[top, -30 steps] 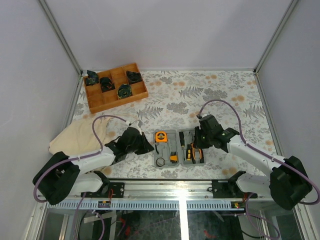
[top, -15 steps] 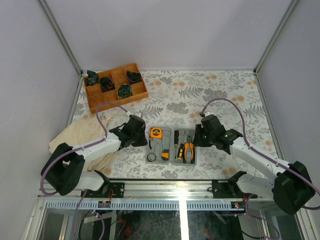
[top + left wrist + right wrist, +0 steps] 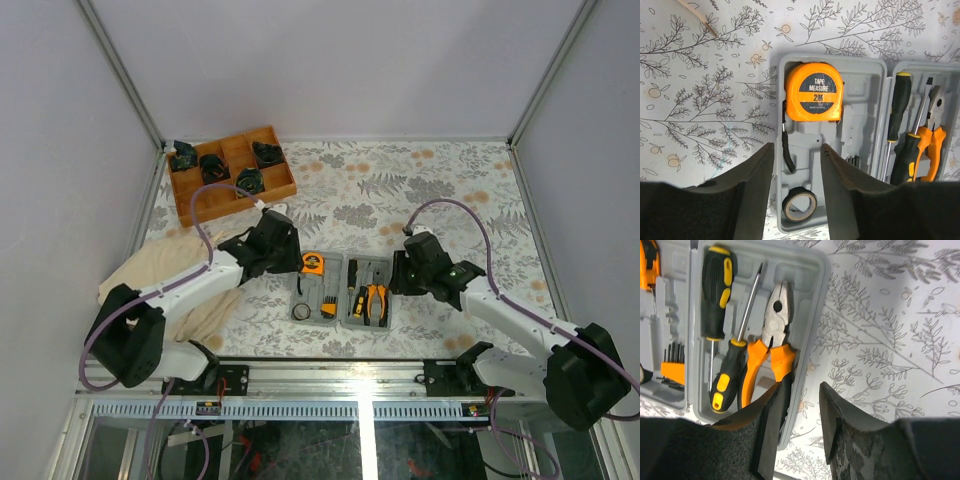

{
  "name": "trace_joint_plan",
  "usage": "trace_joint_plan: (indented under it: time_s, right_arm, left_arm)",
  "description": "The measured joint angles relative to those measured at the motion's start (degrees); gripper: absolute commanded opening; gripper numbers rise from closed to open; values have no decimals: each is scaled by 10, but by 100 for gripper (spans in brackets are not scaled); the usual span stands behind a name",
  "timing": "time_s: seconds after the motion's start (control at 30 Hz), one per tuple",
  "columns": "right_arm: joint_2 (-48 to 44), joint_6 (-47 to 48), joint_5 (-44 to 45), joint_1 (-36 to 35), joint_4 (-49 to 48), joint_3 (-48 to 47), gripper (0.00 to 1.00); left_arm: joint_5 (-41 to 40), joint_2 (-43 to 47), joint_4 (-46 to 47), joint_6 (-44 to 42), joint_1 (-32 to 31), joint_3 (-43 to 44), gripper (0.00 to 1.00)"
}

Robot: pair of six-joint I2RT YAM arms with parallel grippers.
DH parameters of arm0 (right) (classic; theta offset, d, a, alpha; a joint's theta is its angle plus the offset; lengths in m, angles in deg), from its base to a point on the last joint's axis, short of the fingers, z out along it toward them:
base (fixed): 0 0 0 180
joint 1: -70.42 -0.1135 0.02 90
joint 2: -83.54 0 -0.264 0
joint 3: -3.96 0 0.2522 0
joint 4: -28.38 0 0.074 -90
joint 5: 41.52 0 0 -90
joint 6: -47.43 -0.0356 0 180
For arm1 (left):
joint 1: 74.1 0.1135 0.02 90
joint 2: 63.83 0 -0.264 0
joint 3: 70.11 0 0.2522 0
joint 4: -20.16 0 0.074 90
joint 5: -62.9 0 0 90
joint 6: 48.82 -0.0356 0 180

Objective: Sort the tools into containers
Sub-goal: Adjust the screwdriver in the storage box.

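At ten o'clock on the patterned table (image 3: pixel 450 190) sits a wooden tray (image 3: pixel 212 204) with black parts (image 3: pixel 249 181) in several of its compartments. A cream cloth (image 3: pixel 160 272) lies at about eight o'clock, partly under the left arm. The left gripper (image 3: pixel 796 150) hangs near the ten o'clock corner of the grey case (image 3: pixel 340 262). Its jaws are parted to a moderate gap with nothing between them, and its dark fingers (image 3: pixel 756 185) frame the case's left half in the wrist view. The case lies open and flat at six o'clock on the table, just ahead of the arm bases. In its left half the orange tape measure (image 3: pixel 814 91) fills the twelve o'clock end, and a small black ring (image 3: pixel 799 204) rests at the six o'clock end. An orange holder of black bits (image 3: pixel 672 365) sits beside the hinge. In the right half two black-and-yellow screwdrivers (image 3: pixel 716 290) lie lengthwise toward the hinge side. The orange-handled pliers (image 3: pixel 771 342) lie next to them against the outer wall, steel nose toward twelve o'clock. The right gripper (image 3: pixel 804 385) hovers at the case's three o'clock edge, above the rim by the pliers' handles. Its jaws stand narrowly apart and empty, and whether its fingers (image 3: pixel 837 415) touch the rim cannot be told.
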Motion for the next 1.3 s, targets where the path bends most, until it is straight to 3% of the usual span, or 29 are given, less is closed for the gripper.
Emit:
trace_joint_plan:
  time_s: [0.17,0.4,0.7,0.8,1.0,1.2,1.3]
  right_arm:
    - [50,22,-5,36,-19,-27,43]
    - [162,52,-25,75,-60,-84,39]
    - [226,62,-29,81,-82,-94,24]
    - [229,58,-35,81,-89,-93,17]
    - [207,30,-35,83,-120,-62,14]
    - [148,-1,-37,85,-123,-9,13]
    - [122,-13,-41,86,-115,10,20]
  left_arm:
    - [-5,30,-10,0,-31,0,41]
    - [-23,42,0,30,-174,0,39]
    - [-43,-60,13,64,-245,49,40]
    - [-44,-91,19,67,-254,73,41]
    - [-44,-129,28,71,-258,97,42]
    - [-43,-150,33,72,-261,102,42]
    - [-43,-156,32,73,-264,102,42]
